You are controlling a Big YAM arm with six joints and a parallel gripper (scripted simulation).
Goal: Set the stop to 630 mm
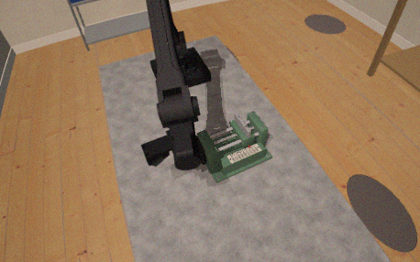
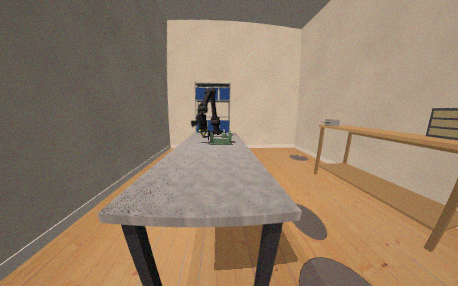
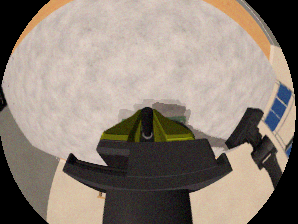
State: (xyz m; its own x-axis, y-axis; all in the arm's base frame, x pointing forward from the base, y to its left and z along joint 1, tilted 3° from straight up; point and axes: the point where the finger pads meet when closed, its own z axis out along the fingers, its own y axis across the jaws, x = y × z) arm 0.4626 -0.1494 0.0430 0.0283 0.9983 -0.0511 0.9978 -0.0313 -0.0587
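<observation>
Grey tabletop [image 1: 170,220] [image 2: 200,185] [image 3: 145,55] — fingers pinching a black handle [image 3: 147,120] — pale scale [image 1: 244,154] too small to read.

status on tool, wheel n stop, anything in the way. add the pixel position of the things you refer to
Tool [image 1: 198,160] [image 2: 203,134] [image 3: 147,112] shut on handwheel grip [image 3: 146,123]. Stop [image 1: 241,126] on its rods, setting too small to read. Nothing seen blocking the stop.

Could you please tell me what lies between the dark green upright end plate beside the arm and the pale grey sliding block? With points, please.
Several slim, silvery metal rods [image 1: 230,145] run side by side across that gap, as the top view shows.
</observation>
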